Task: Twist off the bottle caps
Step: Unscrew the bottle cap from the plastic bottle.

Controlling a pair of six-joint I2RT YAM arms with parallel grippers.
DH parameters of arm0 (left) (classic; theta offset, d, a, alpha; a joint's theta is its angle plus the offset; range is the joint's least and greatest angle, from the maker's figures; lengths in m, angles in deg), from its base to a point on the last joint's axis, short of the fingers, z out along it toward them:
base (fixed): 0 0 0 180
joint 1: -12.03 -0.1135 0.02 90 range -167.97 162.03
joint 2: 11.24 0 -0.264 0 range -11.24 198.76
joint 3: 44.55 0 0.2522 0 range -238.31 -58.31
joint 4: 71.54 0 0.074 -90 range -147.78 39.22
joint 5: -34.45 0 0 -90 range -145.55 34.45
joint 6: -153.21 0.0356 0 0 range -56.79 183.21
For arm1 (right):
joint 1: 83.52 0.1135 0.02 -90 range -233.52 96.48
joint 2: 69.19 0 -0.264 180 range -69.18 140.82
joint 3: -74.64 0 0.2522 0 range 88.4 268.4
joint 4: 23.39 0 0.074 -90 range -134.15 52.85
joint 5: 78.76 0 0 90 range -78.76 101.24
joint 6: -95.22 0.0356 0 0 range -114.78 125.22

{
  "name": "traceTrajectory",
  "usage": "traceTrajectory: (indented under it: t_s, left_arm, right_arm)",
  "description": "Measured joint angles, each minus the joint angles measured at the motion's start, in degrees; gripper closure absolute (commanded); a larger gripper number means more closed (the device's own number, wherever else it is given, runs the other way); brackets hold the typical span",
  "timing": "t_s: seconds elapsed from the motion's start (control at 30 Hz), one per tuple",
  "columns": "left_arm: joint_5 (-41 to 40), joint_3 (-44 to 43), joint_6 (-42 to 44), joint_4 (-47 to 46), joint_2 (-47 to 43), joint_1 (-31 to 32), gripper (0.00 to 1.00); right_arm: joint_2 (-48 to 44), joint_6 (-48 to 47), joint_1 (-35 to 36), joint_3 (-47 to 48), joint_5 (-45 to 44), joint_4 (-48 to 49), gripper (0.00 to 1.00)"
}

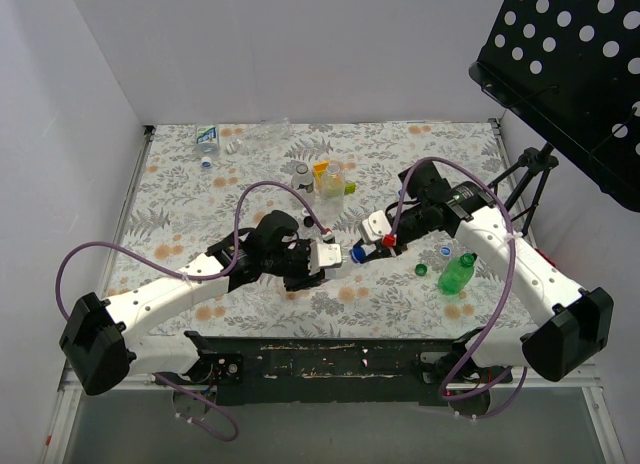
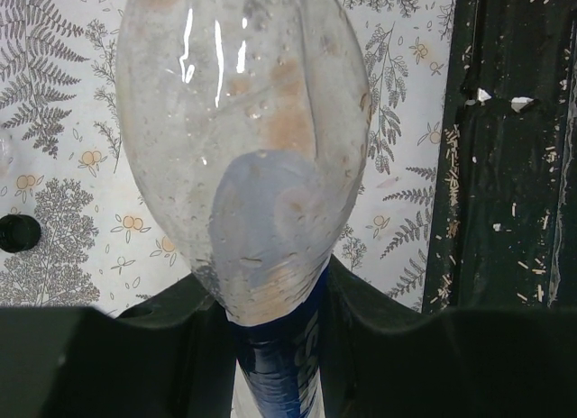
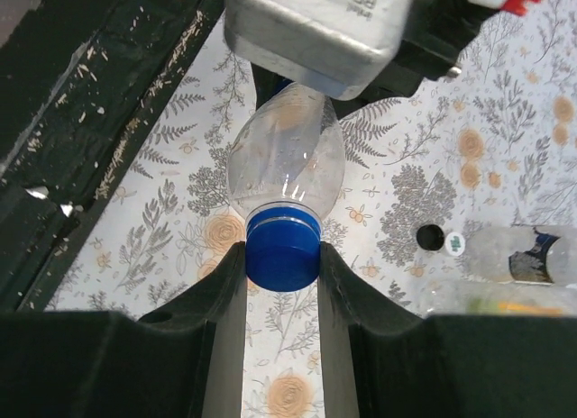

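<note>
Evidently our left gripper [image 2: 275,364] is clamped on the blue-labelled body of a clear bottle [image 2: 243,148], holding it tilted above the bench [image 1: 180,194] so, we judge, it cannot spin. Its walls look fogged with droplets. Our right gripper [image 3: 282,287] is closed around the blue cap [image 3: 282,251], seated on the neck, placed to twist.
</note>
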Motion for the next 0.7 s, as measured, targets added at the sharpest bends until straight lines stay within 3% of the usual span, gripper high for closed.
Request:
traceTrajectory:
  t_s: [0.17, 0.47, 0.57, 0.7]
  left_arm:
    - [-1.09, 0.02, 0.04, -0.15, 0.04, 0.00, 0.81]
    - [-1.64, 0.11, -0.11, -0.70, 0.04, 0.02, 0.81]
    - [-2.91, 0.11, -0.76, -1.44, 0.04, 0.02, 0.81]
    - [-5.38, 0.11, -2.08, -2.01, 0.11, 0.02, 0.81]
  right_arm:
    - [-0.09, 10.78, -0.04, -0.74, 0.22, 4.15, 0.40]
    - [-1.75, 22.95, -1.27, -1.64, 1.92, 8.11, 0.34]
    - [-2.23, 33.22, -4.48, -1.62, 4.59, 10.73, 0.36]
    - [-2.36, 54.49, -9.05, -1.66, 3.98, 18.60, 0.34]
